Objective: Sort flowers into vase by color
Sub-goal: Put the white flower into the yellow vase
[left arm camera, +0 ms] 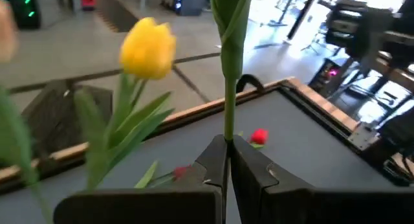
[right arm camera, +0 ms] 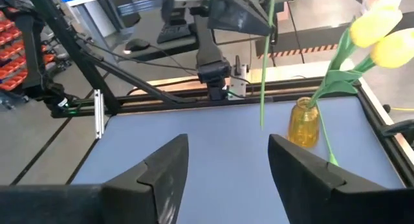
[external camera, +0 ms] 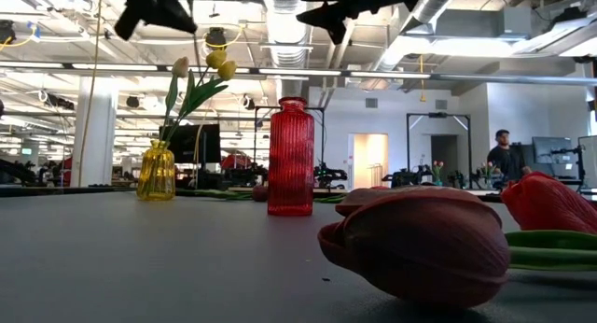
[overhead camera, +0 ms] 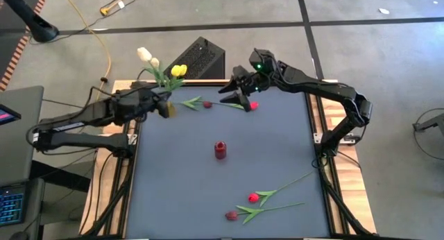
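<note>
A dark maroon tulip head (external camera: 420,248) fills the lower right of the low view, lying on the table's grey mat (overhead camera: 277,143) closest to the lens, with a red tulip head (external camera: 550,203) just behind it at the right edge. From above, these two lie near the bottom centre of the frame: the maroon tulip (overhead camera: 232,215) and the red tulip (overhead camera: 254,197), their green stems running off to the right.

A red ribbed vase (overhead camera: 220,150) stands upright in the middle of the mat. A yellow glass vase (external camera: 156,172) stands at the mat's upper left corner, holding cream and yellow tulips (overhead camera: 161,64) that lean up past the table edge.

The left gripper (overhead camera: 166,108) sits in the upper left of the high view beside the yellow vase, its fingers (left arm camera: 249,175) clenched on a thin green stem (left arm camera: 228,88) that rises upright between them.

The right gripper (overhead camera: 239,94) hovers at the upper centre of the high view, fingers (right arm camera: 304,162) spread wide and grasping nothing. Just below it on the mat lie two more red tulips (overhead camera: 207,104) (overhead camera: 252,105) near the top edge.

A person (external camera: 505,155) stands in the room beyond, at the right of the low view.
</note>
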